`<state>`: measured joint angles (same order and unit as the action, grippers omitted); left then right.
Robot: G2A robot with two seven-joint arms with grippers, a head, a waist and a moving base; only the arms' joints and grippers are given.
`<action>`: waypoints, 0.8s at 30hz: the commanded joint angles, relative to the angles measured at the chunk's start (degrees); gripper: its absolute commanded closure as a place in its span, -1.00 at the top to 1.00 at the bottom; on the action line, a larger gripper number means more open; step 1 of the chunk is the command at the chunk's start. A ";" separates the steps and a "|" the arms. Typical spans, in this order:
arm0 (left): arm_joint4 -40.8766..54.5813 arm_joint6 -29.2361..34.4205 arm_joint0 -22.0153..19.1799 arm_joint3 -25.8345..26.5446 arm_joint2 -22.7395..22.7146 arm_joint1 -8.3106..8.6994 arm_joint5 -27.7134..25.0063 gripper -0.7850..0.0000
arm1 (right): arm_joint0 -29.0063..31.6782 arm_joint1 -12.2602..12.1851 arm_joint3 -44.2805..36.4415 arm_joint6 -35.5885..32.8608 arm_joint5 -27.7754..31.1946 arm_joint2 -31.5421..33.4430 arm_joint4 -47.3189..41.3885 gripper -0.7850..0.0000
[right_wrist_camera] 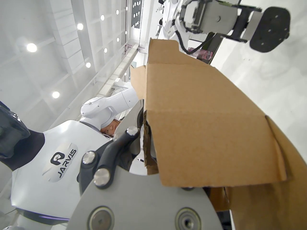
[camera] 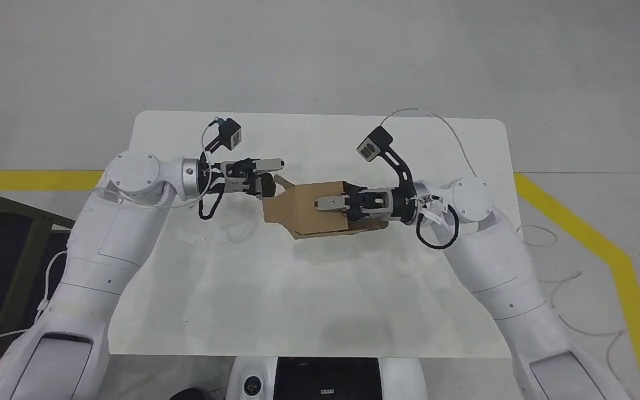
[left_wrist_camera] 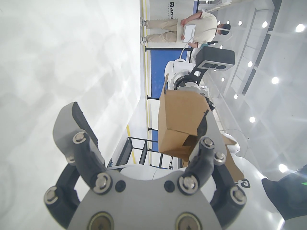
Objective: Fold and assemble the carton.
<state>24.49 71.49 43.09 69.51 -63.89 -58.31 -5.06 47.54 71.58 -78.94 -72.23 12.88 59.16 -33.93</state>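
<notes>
The brown carton (camera: 318,212) is held just above the middle of the white table (camera: 320,300), partly erected, with loose flaps at its ends. My right gripper (camera: 327,204) is shut on the carton's top panel from the right. One of its fingers (right_wrist_camera: 138,120) lies against the cardboard (right_wrist_camera: 203,125); the other is hidden behind it. My left gripper (camera: 270,180) is at the carton's left end with its jaws wide open. In the left wrist view one fingertip (left_wrist_camera: 205,123) sits at the edge of a flap of the carton (left_wrist_camera: 182,116), and the other (left_wrist_camera: 79,118) is over bare table.
The table's far edge (camera: 320,116) lies behind both arms, with open surface in front of and behind the carton. Yellow floor tape (camera: 570,215) runs past the table's right side. A thin white cable (camera: 450,135) loops over the table's back right.
</notes>
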 commanded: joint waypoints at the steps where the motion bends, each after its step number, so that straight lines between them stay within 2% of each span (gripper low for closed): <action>1: 0.00 0.32 -0.06 0.14 0.48 -0.11 -0.02 1.00 | -0.24 0.12 0.16 -0.39 0.03 -0.50 -0.35 -1.00; 13: 2.17 2.99 0.36 1.75 -0.41 0.07 -1.36 1.00 | -0.12 -0.14 1.94 6.92 1.94 1.75 3.04 -1.00; 24: 2.61 4.71 1.65 4.12 1.08 -0.07 -0.75 1.00 | -0.31 0.10 1.32 7.54 2.07 0.96 3.00 -1.00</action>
<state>27.04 76.29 44.75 73.56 -62.87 -58.35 -5.78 47.24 71.67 -77.60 -64.66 15.00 60.18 -30.91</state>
